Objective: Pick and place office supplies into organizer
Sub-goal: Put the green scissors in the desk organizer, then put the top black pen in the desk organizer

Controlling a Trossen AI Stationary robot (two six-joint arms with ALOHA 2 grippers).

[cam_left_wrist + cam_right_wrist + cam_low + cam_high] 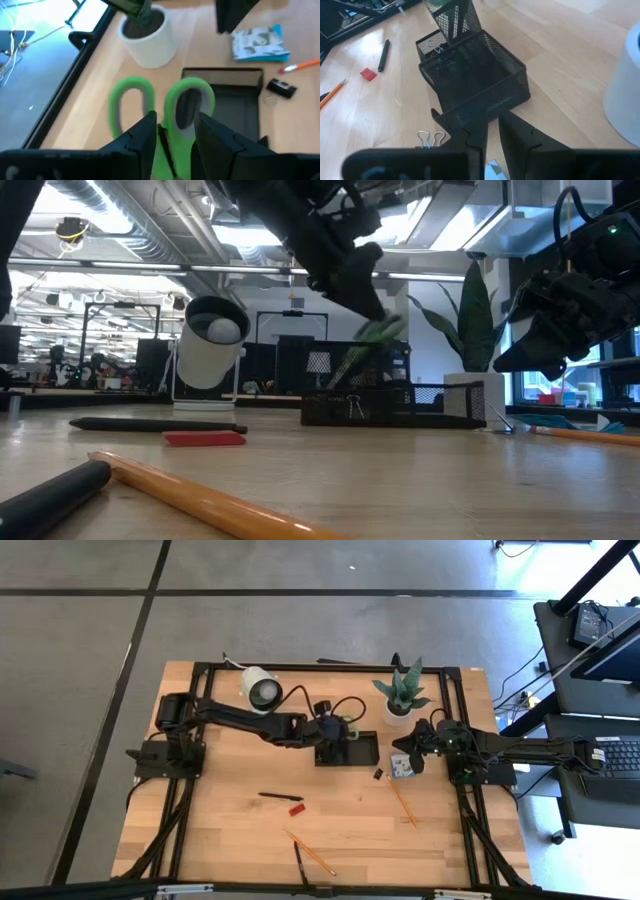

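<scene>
Above the organizer (347, 749), left gripper (172, 131) releases green scissors (165, 112) — right gripper (490, 131) (narrow) nearby.

**Two dark arms, cabled and angular**

Both arms were matt black, built of boxy jointed segments. Black cables looped along the left arm (250, 723). The right arm (530, 750) showed small green lights. Each pincer's fingers (142, 137) were flat, angular black plates.

table (230, 840): wood | on it: organizer (347, 749), plant pot (398, 712), pencils (310, 853), pen (280, 796), possibly eraser (296, 809)
</scene>
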